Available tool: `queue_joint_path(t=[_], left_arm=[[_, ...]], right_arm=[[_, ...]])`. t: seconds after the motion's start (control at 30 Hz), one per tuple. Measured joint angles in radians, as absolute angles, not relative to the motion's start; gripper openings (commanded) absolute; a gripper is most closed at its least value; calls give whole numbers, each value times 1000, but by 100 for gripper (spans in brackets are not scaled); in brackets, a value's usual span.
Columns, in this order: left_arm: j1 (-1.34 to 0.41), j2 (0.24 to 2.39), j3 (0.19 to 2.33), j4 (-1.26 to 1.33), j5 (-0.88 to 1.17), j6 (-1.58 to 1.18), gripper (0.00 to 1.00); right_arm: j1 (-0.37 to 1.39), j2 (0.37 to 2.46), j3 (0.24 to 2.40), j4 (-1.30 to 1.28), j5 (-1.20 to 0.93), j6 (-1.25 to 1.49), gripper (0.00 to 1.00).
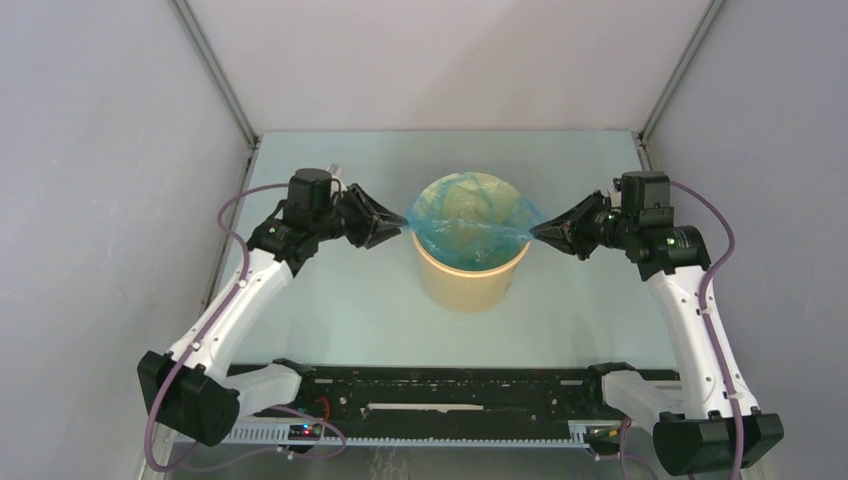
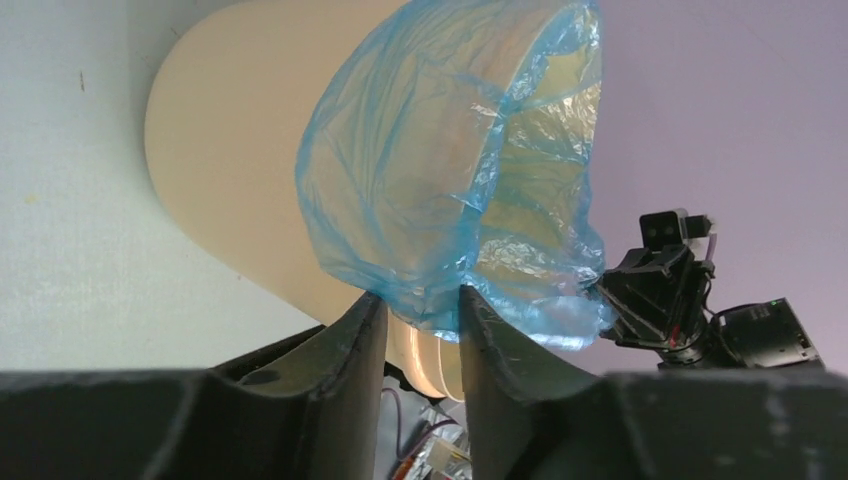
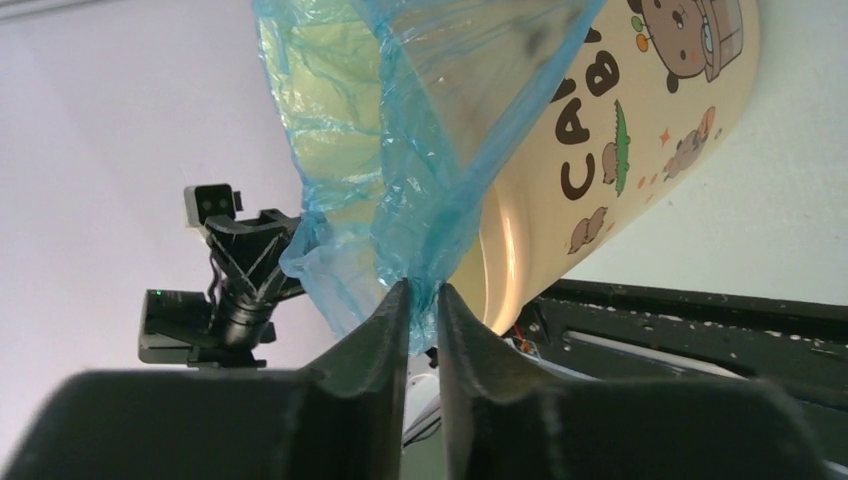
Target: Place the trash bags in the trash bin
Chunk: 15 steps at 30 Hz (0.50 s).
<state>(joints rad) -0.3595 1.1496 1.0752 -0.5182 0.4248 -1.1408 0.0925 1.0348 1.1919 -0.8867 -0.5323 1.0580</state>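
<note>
Overhead, the bin (image 1: 470, 285) is seen standing upright at the middle of the counter (image 1: 340, 310). The bag (image 1: 465, 225) is spread across its mouth, with its middle sagging into the opening. The film is drawn out to a point on either side, toward the left end effector (image 1: 397, 225) and the right end effector (image 1: 540, 235). These are set just beside the rim on opposite sides.

From the left wrist, the film is seen draped over the rim and a short way down the outer wall. The left fingers (image 2: 365, 335) are held apart with a plain gap, and the lowest fold of the bag dips between their tips. Whether that fold is caught there cannot be told.

From the right wrist, the fingers (image 3: 385, 320) are brought almost together, and a gathered strand of film is pinched between their tips, so the bag is held on this side. The bin's wall here is printed with cartoon animals and dark letters.

The step in hand is judged to be the seating of the bag's mouth over the rim, with the body of the bag lining the inside; it looks partly done. For the next move, the left pinch would need to be made sure. Both edges would then be drawn outward and down evenly. A gentle pull is called for, since thin film may slip or tear and a light bin may be dragged or tipped.
</note>
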Motion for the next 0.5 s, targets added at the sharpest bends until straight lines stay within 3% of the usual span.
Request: queue_joint_path(t=[0.2,0.5], left_arm=[[-365,1135,1040,-482,427,-1133,1],[-393,1081,974,-505,433,-1113,0]], right_arm=[[93,1013,1177,-915,-535,1013,1],[80,897,1039,-949,-570,936,0]])
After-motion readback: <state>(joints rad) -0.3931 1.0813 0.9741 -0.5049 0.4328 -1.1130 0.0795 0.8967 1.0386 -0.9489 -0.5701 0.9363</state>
